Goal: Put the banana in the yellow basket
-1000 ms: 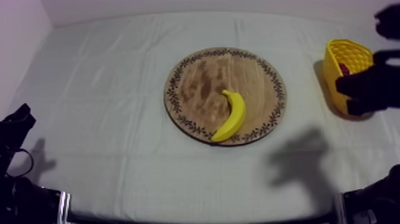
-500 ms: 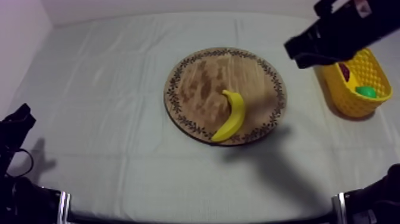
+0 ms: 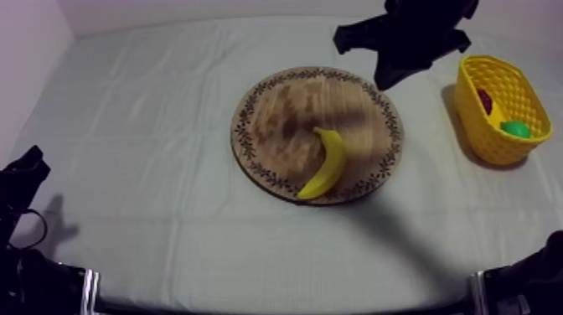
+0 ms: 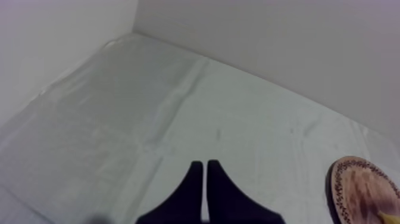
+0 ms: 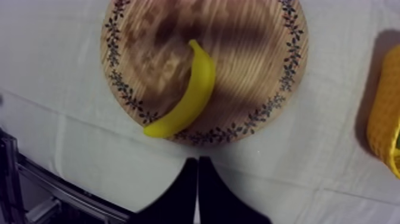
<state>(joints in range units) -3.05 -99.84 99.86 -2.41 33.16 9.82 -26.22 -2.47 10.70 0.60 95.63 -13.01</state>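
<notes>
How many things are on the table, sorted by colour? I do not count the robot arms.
Yellow: 2 (banana, yellow basket)
Brown: 1 (wooden board)
Red: 1 (small red fruit, in the basket)
Green: 1 (green fruit, in the basket)
Total: 5

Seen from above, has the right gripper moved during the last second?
Yes. The right gripper has gone left, away from the yellow basket, and is now over the far rim of the wooden board.
</notes>
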